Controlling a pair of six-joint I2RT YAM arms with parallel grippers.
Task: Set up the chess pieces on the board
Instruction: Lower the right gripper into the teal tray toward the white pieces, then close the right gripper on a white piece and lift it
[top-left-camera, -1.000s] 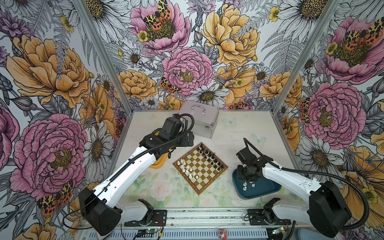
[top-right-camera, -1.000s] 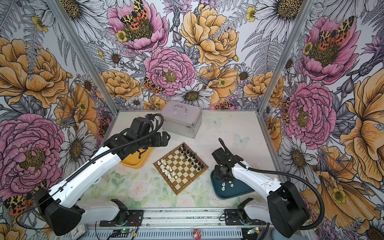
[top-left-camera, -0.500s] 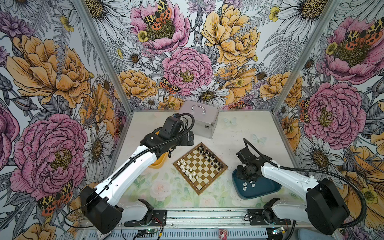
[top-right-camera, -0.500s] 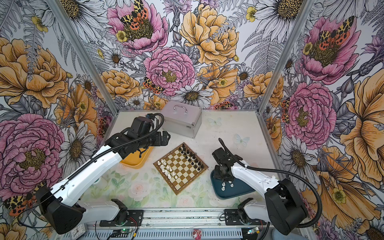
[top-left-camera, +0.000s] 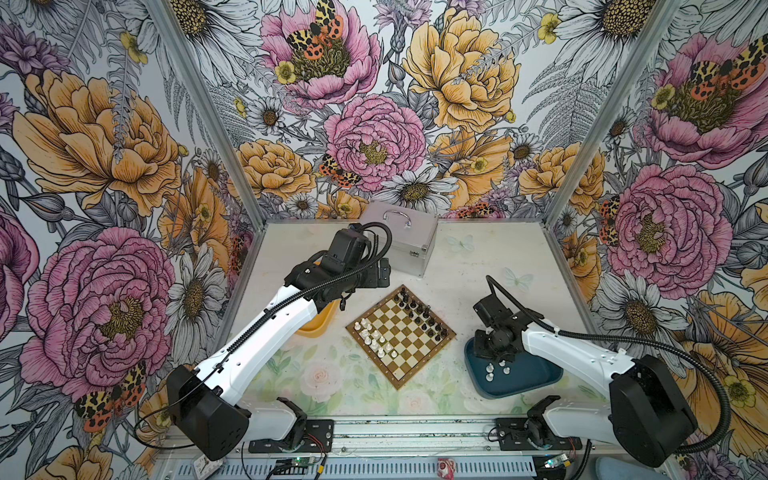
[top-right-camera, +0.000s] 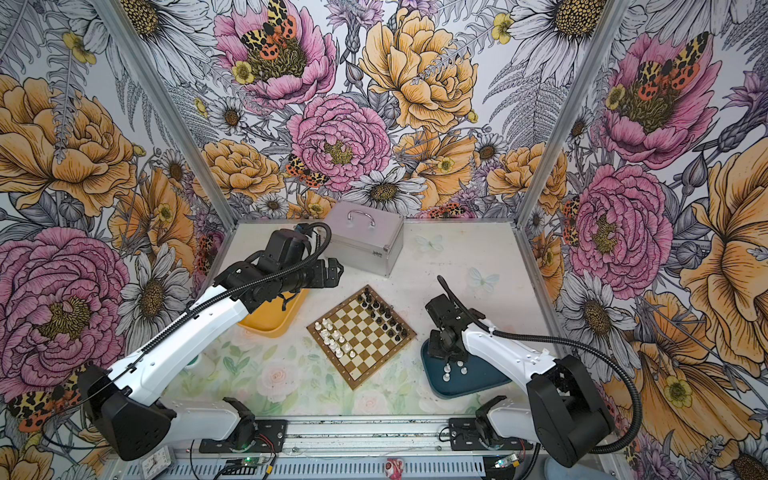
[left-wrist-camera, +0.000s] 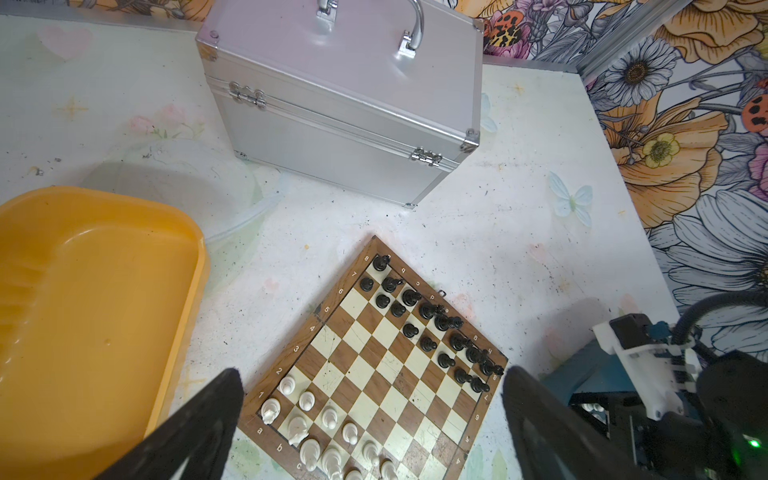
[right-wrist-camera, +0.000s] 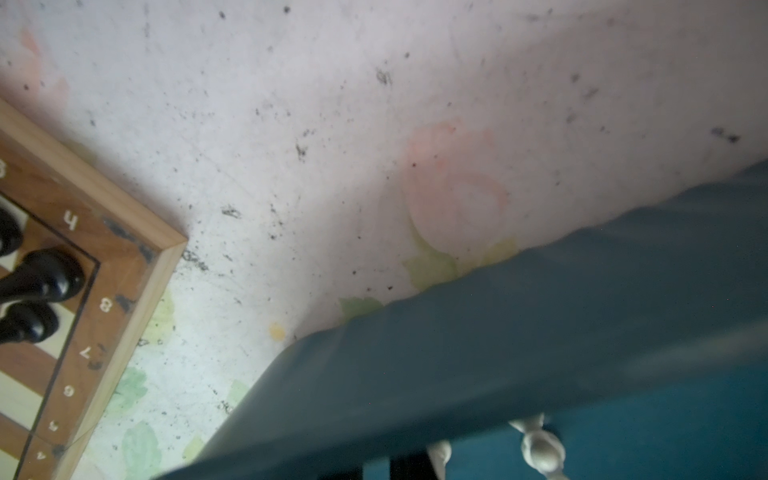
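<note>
My left claw is hanging spread wide open between the yellow tray and the silver case, just off the far corner of the board. The board is sitting mid-table with black pieces lining its far-right edge and white pieces standing along its near-left edge. My right claw is dipping into the teal tray beside a few loose white ones, fingers pressed together, though I'm not seeing whether one's pinched.
</note>
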